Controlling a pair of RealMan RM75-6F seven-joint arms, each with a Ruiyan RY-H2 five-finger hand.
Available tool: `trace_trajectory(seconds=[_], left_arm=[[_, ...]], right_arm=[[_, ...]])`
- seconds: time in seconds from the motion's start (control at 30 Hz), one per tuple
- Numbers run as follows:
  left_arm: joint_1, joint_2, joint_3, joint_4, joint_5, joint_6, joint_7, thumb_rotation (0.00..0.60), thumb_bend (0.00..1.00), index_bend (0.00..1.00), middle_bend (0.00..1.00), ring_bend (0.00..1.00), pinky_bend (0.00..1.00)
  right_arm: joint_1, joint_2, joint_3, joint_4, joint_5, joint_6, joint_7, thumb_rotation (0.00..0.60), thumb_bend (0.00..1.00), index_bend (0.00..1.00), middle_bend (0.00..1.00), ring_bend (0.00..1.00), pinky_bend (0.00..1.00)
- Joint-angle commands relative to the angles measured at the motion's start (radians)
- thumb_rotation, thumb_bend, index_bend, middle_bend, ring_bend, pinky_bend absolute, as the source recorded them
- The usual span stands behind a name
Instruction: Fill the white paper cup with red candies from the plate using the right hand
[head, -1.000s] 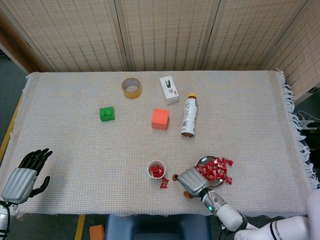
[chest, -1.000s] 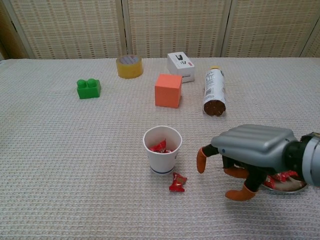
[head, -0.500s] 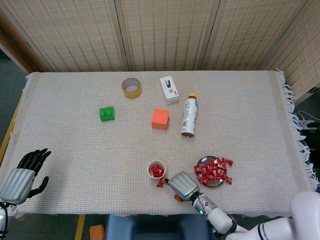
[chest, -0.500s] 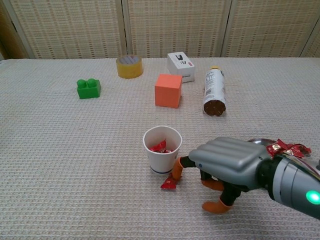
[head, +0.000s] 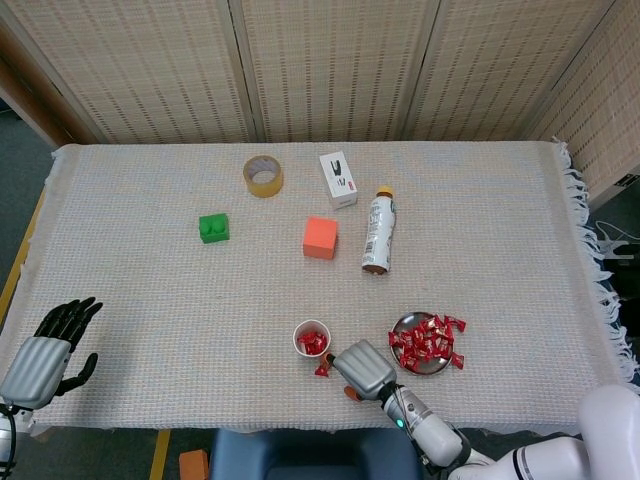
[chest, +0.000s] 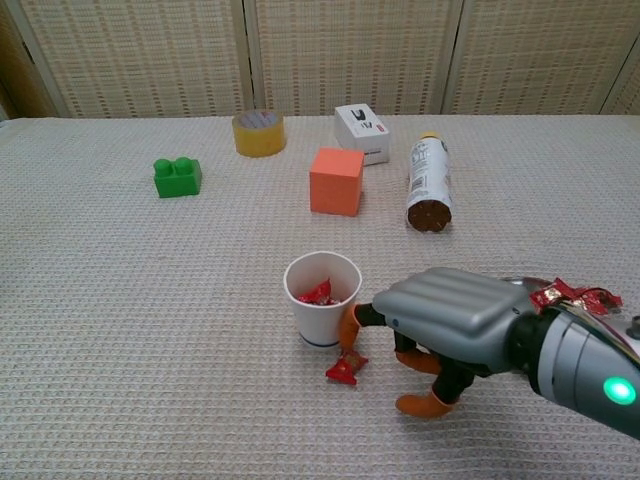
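Observation:
The white paper cup (head: 312, 338) (chest: 322, 298) stands near the table's front with a few red candies inside. One loose red candy (chest: 346, 368) (head: 322, 369) lies on the cloth just in front of the cup. My right hand (chest: 445, 322) (head: 363, 369) hovers low right beside the cup, an orange fingertip touching or nearly touching that candy, fingers curled downward with nothing visibly held. The metal plate (head: 398, 324) with several red candies (head: 431, 340) (chest: 570, 295) sits to the hand's right. My left hand (head: 45, 351) hovers open above the table's front left corner.
Farther back lie a green block (head: 213, 228), a tape roll (head: 263, 175), an orange cube (head: 320, 238), a white box (head: 338, 179) and a bottle on its side (head: 377, 231). The table's front edge is just behind my right hand.
My right hand moved left from the plate to the cup's side and reached the loose candy, nudging it slightly. The left hand stayed put.

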Motion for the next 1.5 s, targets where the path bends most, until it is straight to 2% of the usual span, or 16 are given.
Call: trace_trajectory(seconds=[0.03, 0.8, 1.5], left_arm=[[0.001, 0.001, 0.000, 0.000, 0.001, 0.002, -0.003, 0.600, 0.47, 0.00, 0.00, 0.00, 0.09], [0.002, 0.006, -0.001, 0.003, -0.002, 0.003, -0.011, 0.600, 0.47, 0.00, 0.00, 0.00, 0.09], [-0.003, 0.004, 0.001, 0.005, 0.000, -0.006, -0.007, 0.600, 0.48, 0.00, 0.00, 0.00, 0.09]], right_arm=[[0.000, -0.015, 0.006, 0.012, 0.002, -0.008, -0.001, 0.600, 0.22, 0.28, 0.92, 0.91, 1.00], [0.024, -0.076, 0.055, 0.072, 0.064, -0.042, -0.021, 0.600, 0.22, 0.29, 0.92, 0.91, 1.00], [0.018, -0.115, 0.055, 0.109, 0.078, 0.001, -0.065, 0.600, 0.22, 0.53, 0.92, 0.92, 1.00]])
